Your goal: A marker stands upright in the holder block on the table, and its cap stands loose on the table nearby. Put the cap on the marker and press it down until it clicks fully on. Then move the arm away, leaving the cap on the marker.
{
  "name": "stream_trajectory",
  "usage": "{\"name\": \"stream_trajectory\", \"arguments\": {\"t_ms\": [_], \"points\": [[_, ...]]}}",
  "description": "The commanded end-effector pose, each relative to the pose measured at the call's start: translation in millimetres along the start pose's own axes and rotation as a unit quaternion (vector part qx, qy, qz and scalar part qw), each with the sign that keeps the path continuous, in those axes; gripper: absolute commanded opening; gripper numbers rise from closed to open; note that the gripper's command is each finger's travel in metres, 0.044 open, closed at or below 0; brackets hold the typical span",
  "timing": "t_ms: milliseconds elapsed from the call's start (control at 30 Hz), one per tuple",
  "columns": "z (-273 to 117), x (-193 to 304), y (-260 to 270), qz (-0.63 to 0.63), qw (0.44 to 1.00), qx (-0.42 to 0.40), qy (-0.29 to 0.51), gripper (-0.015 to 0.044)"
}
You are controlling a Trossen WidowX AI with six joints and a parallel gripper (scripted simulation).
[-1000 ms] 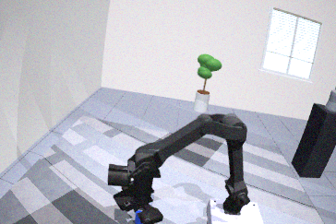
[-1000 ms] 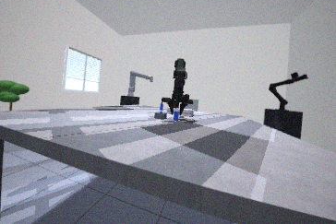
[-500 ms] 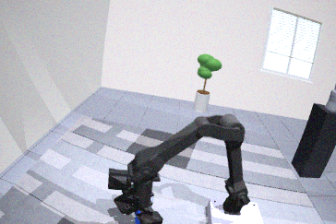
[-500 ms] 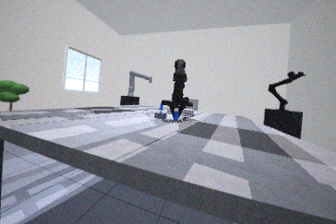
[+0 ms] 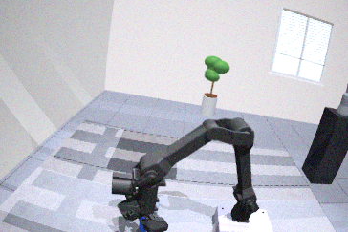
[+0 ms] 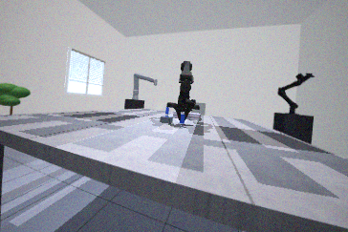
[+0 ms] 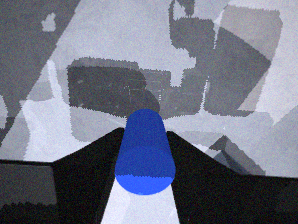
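My gripper (image 5: 142,218) (image 6: 182,113) (image 7: 145,135) is shut on the blue cap (image 5: 141,225) (image 6: 182,118) (image 7: 145,155). The cap stands upright between the fingertips, low at the table top; whether it touches the table is too small to tell. In the exterior view the blue marker (image 6: 167,111) stands upright in the dark grey holder block (image 6: 165,119), just left of my gripper and apart from it. I cannot make out the marker or the block in the top view or the wrist view.
The patterned table (image 6: 143,163) has its near edge at the front of the exterior view. My arm's base stands on a white plate (image 5: 262,223) at the lower right of the top view. A potted plant (image 5: 208,104) and other arms on dark stands (image 6: 293,125) are in the background.
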State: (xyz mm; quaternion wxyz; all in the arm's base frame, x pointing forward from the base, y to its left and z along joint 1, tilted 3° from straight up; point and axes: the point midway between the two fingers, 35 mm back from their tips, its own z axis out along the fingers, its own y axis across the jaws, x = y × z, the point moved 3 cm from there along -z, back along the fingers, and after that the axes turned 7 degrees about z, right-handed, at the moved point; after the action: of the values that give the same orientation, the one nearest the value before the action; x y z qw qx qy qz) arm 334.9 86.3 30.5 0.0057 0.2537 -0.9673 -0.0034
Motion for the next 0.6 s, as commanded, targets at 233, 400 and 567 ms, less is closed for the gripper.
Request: {"name": "stream_trajectory", "arguments": {"t_ms": [233, 400, 567], "points": [[-33, -1, 0, -0.001, 1.000, -0.001, 0.001, 0.0000], [-49, 0, 2, 0.001, 1.000, -0.003, 0.005, 0.0000], [-54, 1, 2, 0.001, 1.000, -0.003, 0.006, 0.0000]]}}
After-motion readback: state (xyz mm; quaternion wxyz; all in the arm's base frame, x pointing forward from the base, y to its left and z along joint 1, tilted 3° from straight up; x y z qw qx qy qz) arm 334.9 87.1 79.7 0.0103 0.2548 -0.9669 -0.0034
